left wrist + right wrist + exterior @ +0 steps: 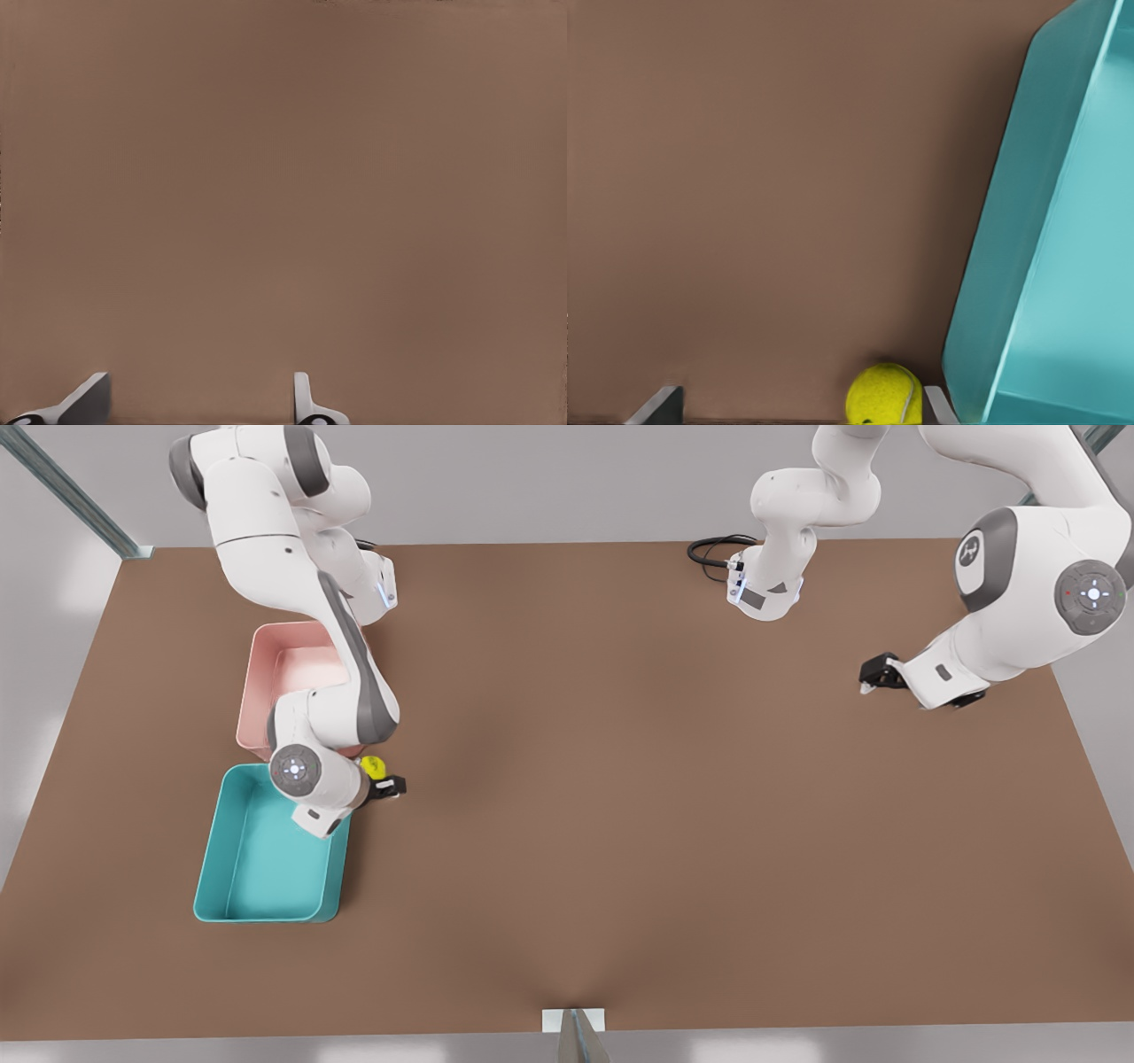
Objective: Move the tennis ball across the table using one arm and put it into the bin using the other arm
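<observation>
Tennis ball [373, 766] sits between the fingers of the right gripper [383, 778], just off the corner of the teal bin [266, 868] that faces the pink bin [292, 664], away from the tabletop's edge at the front view's left. In the right wrist view the fingers stand apart, the ball [884, 394] against one of them rather than centred; whether it is clamped I cannot tell. Judgement: transfer done, drop into bin pending. Left gripper [873, 677] waits above bare table [283, 177] near the opposite edge, fingers apart, clear of the working arm.

Sim lab: bare brown table [620, 824], grey walls, metal frame struts [71, 491].
</observation>
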`<control>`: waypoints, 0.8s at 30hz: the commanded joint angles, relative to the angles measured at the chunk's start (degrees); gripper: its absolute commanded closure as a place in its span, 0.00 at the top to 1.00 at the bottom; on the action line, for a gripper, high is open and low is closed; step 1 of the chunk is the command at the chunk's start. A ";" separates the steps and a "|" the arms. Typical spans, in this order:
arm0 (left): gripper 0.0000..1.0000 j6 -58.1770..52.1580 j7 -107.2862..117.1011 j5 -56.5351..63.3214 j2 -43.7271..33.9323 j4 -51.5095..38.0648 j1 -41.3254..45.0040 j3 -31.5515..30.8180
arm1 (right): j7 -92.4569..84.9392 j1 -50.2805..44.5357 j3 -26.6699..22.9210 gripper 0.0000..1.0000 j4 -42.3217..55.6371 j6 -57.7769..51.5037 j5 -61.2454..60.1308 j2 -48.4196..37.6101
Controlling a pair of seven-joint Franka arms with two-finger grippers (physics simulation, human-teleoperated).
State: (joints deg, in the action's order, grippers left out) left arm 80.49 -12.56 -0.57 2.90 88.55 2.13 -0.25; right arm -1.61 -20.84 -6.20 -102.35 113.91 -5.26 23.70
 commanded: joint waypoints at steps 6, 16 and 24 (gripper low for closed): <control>1.00 0.11 21.61 0.13 0.00 -0.05 0.33 -0.02 | -52.61 -3.95 0.49 1.00 -3.55 0.51 7.01 0.65; 1.00 0.02 21.79 0.04 0.00 -0.05 0.07 0.07 | -69.40 -1.14 0.31 1.00 -13.84 14.32 12.99 -2.96; 1.00 -0.07 21.79 0.04 0.36 -0.05 0.07 0.07 | -69.40 1.32 0.14 1.00 -20.43 21.44 12.99 -4.63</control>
State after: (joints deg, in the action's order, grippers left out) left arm 80.49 3.47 -0.56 3.21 88.53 2.06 -0.17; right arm -49.10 -19.69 -6.04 -122.40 131.03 7.71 19.12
